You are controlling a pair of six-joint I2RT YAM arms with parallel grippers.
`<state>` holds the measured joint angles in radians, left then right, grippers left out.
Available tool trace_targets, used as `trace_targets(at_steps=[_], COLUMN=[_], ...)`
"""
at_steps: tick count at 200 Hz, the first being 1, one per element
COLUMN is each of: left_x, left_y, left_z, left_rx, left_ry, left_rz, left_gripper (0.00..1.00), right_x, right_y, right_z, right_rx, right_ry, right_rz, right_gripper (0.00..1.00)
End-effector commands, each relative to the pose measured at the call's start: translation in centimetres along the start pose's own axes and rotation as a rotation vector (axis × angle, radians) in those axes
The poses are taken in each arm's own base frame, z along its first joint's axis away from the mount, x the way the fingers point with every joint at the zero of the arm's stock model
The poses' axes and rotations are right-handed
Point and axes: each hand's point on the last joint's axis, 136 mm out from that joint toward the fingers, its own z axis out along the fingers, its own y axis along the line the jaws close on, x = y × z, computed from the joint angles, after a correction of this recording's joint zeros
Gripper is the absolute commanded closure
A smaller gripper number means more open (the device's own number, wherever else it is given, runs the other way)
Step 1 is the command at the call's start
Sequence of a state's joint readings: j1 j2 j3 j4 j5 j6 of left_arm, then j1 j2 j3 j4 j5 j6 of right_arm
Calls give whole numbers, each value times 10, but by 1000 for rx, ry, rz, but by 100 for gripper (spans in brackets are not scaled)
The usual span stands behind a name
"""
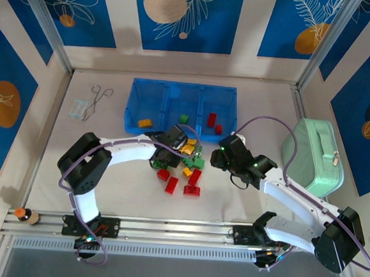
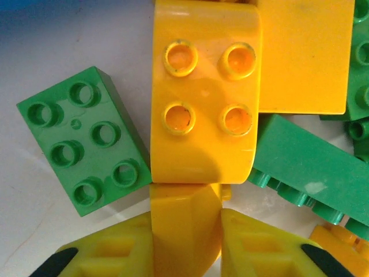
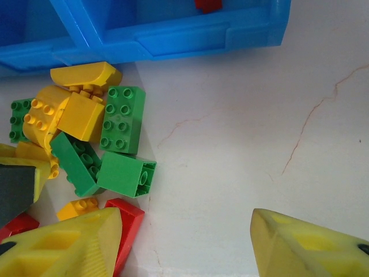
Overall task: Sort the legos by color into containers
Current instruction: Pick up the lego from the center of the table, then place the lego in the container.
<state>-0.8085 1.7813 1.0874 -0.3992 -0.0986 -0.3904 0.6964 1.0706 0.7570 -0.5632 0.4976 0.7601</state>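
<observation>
With my left gripper [image 2: 185,228] clamped on the yellow-orange plastic brick just in front of the rounded four-stud one, in the heap of legos [image 1: 193,176] just before the translucent blue plastic tray [image 1: 134,102], I'd lift straight up, sparing the touching green six-stud plastic brick [image 2: 86,141]; my right gripper [image 3: 185,231] hangs wide open, empty.

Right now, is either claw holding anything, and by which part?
The left gripper pinches a yellow-orange brick by its sides; the right gripper is open, holding nothing.
</observation>
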Motion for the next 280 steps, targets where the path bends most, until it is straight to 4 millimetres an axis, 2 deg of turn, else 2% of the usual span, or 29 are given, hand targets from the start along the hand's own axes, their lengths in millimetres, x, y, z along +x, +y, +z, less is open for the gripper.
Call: trace_targets(at_steps=[1, 34, 61, 88, 110, 132, 165, 209, 238, 267, 272, 280], left_x=[-6, -22, -39, -53, -66, -82, -112, -144, -157, -162, -164, -166], left_y=[-2, 2, 20, 59, 98, 133, 166, 195, 205, 211, 211, 210], left_z=[-16, -50, -84, -109, -119, -116, -97, -66, -50, -45, -45, -48], left_rx=[0, 9, 38, 28, 2, -21, -45, -96, -114, -132, -132, -129], left_ry=[-24, -98, -173, -240, -291, -308, -295, -256, -225, -219, -220, -222], left_rz=[9, -2, -56, -136, -218, -299, -350, -367, -370, -373, -374, -376], left_gripper=[74, 77, 77, 77, 77, 77, 77, 75, 74, 65, 60, 45], right_x=[-11, -10, -7, -2, 1, 2, 2, 4, 7, 10, 10, 11], right_y=[3, -2, -7, -11, -11, -8, -7, -11, -15, -18, -19, -19], right_z=[-6, -8, -8, -7, -6, -5, -8, -15, -19, -21, -22, -22], right_rx=[-16, -10, -9, -9, -19, -33, -35, -36, -34, -36, -39, -42], right_ry=[-30, -35, -35, -30, -22, -13, -9, -12, -17, -20, -20, -20], right_rz=[28, 39, 55, 71, 80, 80, 78, 77, 77, 82, 82, 82], right_gripper=[39, 39, 39, 39, 39, 39, 39, 39, 39, 39, 39, 39])
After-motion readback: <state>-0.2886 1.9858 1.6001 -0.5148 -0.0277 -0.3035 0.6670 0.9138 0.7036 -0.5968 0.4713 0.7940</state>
